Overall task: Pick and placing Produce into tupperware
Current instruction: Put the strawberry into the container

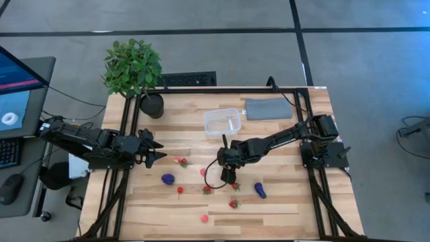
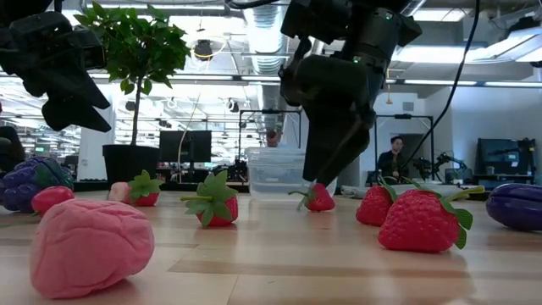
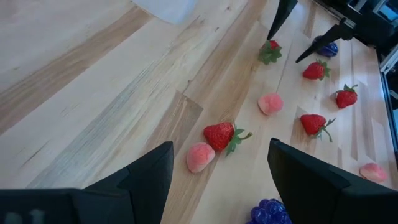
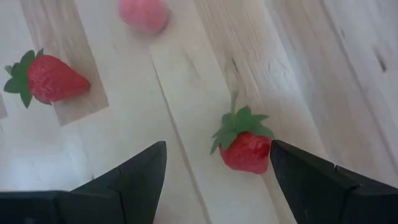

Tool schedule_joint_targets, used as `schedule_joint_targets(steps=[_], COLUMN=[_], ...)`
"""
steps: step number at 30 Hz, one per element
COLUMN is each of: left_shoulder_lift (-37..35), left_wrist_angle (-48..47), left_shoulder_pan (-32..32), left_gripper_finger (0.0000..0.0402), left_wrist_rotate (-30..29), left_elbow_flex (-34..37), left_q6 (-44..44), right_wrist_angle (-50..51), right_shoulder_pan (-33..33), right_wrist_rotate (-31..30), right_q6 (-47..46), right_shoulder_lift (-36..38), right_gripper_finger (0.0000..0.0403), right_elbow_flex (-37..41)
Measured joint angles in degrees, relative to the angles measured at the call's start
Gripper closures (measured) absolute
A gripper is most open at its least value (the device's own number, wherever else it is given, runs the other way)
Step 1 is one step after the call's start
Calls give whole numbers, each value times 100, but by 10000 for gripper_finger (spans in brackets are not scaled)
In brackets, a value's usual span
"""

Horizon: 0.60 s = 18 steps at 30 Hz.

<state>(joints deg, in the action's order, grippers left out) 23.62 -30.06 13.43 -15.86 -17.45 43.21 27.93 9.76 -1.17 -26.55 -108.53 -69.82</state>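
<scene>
Pale wood planks carry the scattered produce (image 1: 207, 189): red strawberries, pink round pieces and two purple ones. We see the right gripper (image 4: 217, 163) low over the table's middle, fingers spread wide, with one strawberry (image 4: 244, 142) lying just ahead between them, seemingly untouched, though contact is hard to judge. The clear tupperware (image 1: 222, 122) sits toward the far edge, beside a grey pad (image 1: 270, 109), apparently with nothing in it. The left gripper (image 1: 156, 150) hovers at the left side, fingers parted and holding nothing, near a strawberry and pink piece.
</scene>
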Motion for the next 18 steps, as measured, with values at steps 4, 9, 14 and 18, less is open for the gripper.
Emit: schedule_joint_targets(steps=[4,9,14,18], left_shoulder_lift=[1,0,1,0], left_wrist_angle=[0,0,0,0], left_shoulder_pan=[-1,-2,-1,-2], left_gripper_finger=[152,152,152,152], left_wrist_rotate=[0,0,-1,-8], left_elbow_flex=[0,0,0,0], left_q6=[7,8,8,5], right_wrist_angle=[-47,-23,-15,-56], right_shoulder_pan=[-8,-52,-52,-31], right_wrist_rotate=[-16,-23,-37,-37], right_q6=[370,610,727,944], right_shoulder_lift=[0,0,-52,-52], right_gripper_finger=[92,92,92,92], right_elbow_flex=[-2,-2,-4,-7])
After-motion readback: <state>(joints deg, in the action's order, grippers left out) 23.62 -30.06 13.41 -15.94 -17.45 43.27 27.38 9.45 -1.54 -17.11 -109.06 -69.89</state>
